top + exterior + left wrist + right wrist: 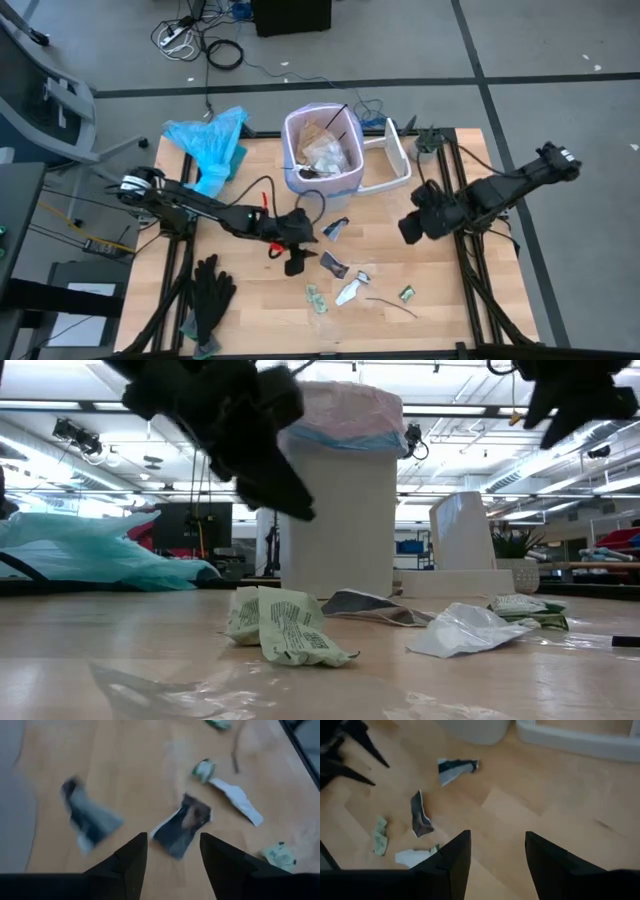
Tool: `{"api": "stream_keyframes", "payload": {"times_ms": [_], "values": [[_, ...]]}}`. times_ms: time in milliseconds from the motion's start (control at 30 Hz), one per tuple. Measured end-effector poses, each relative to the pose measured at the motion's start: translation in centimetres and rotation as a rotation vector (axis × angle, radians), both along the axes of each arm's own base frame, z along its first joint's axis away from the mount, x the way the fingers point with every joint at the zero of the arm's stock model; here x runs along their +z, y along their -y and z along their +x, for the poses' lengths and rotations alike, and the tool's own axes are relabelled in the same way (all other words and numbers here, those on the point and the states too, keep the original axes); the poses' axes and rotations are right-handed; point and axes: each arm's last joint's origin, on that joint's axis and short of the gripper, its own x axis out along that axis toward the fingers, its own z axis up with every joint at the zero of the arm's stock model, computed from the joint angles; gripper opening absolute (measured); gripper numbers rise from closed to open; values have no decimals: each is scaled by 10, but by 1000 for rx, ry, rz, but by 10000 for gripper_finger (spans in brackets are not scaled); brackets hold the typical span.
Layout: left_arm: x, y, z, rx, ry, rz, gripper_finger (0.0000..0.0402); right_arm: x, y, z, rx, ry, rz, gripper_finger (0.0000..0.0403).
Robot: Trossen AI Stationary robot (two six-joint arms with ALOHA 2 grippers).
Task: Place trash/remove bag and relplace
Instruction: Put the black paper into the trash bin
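Note:
The white bin (322, 150) stands at the table's far middle. The pale pink bag (345, 405) lines it, folded over its rim, with trash inside. More trash lies on the wood nearer: two dark wrappers (335, 228) (333, 265), a white scrap (350, 292), green wrappers (316, 298) and a thin black utensil (390, 307). My left gripper (172, 840) hovers open, slanting down just short of one dark wrapper (182, 825) and touching nothing. Right of the bin, my right gripper (495, 837) hangs open above bare wood.
The bin's white lid (395, 160) lies right of the bin. A light-blue plastic bag (210, 145) lies at the far left, and black gloves (210, 295) at the near left. Bare wood shows below my right gripper and at the table's near right.

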Motion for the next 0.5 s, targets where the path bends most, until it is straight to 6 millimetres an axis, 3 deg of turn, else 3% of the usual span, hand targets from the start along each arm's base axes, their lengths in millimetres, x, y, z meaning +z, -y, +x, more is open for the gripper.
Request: {"api": "stream_keyframes", "payload": {"times_ms": [233,500], "values": [[-3,2,39,-7,29,225,194,-21,-14,-7,-6,3,-26,169],[-24,-6,80,81,-16,228,194,-33,-27,-17,30,-5,-28,168]]}}
